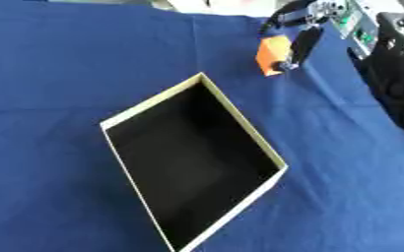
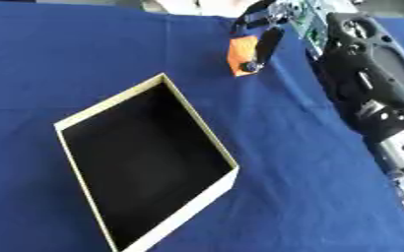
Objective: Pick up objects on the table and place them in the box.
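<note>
Right robot hand (image 2: 266,29) is at the far edge of the counter (image 1: 59,64), right of centre, fingers curled around an orange block (image 1: 272,54). A dark finger (image 1: 305,44) runs down the block's right face, another crosses above its top. Can't tell if the block is touching the blue cloth or lifted just off it. Box (image 1: 240,118) sits mid-counter, skewed so one corner points toward the far edge; cream walls, dark inside, open top, no contents visible. The block is beyond the box's far corner and to its right, apart from it, not inside. The right arm (image 2: 369,74), black shell with a silver joint lower down, runs along the counter's right edge up to the hand. Left robot hand doesn't show in either view.
</note>
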